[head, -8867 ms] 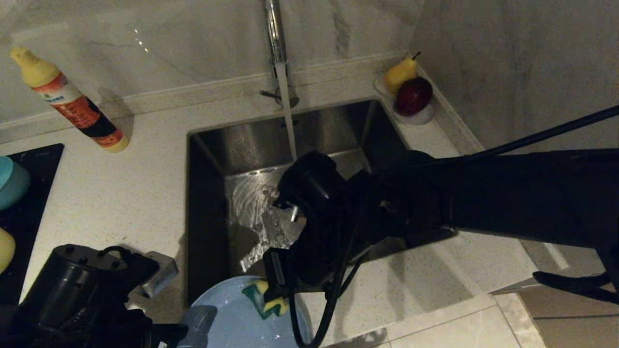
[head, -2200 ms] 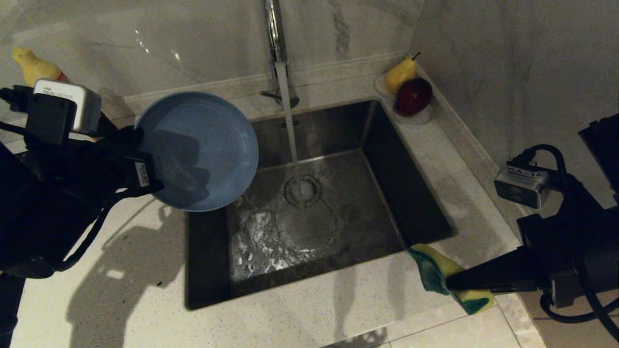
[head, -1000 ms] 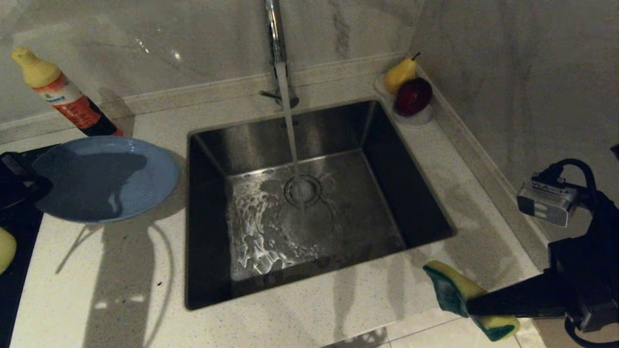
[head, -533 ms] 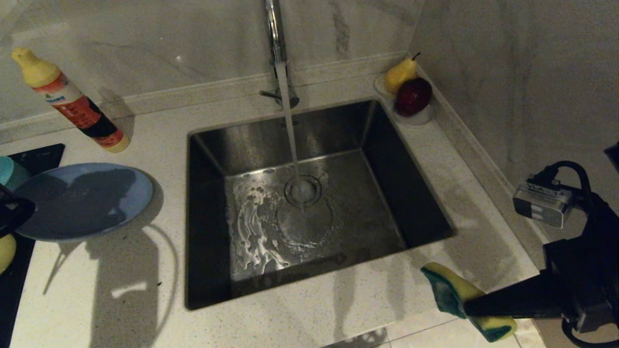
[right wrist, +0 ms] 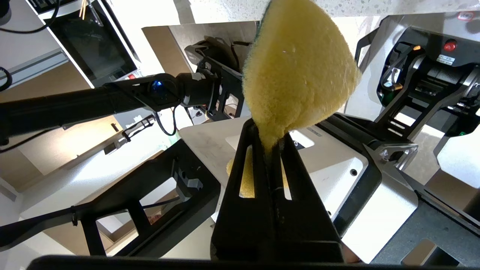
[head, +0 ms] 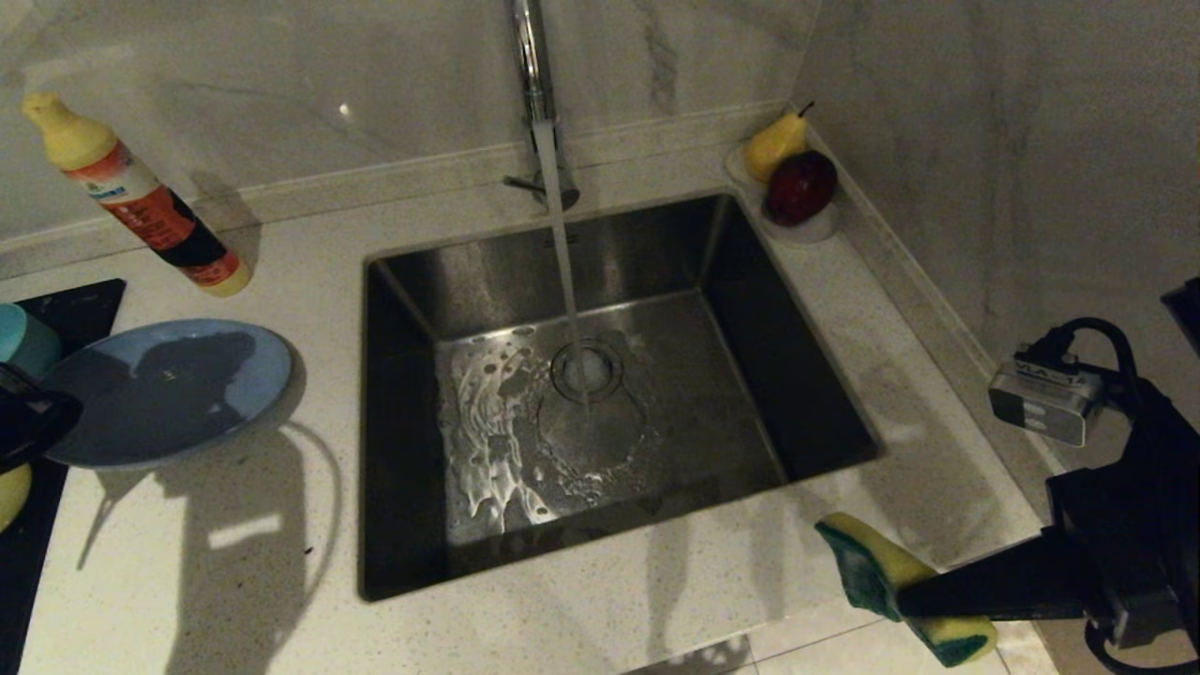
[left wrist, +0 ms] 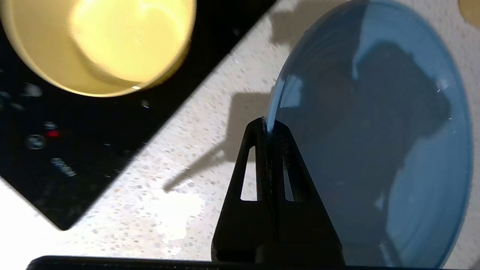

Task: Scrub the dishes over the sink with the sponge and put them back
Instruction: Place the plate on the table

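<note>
because the left gripper (left wrist: pixel 267 125) pinches the plate (head: pixel 169 389) by its rim, it can set it flat on the counter (head: pixel 234 581) left of the sink (head: pixel 600 394). the right gripper (head: pixel 905 600) waits at the counter's front right corner, jaws clamped on the sponge (head: pixel 886 577), probably ready for the next dish

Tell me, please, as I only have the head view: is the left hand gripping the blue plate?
Observer: Yes, the left hand is shut on the plate, right at its rim.
Operator: What is beside it?
Observer: A yellow bowl stands on the black cooktop.
Operator: And the sponge?
Observer: The right hand pinches the sponge, whose yellow side faces the wrist camera.
</note>
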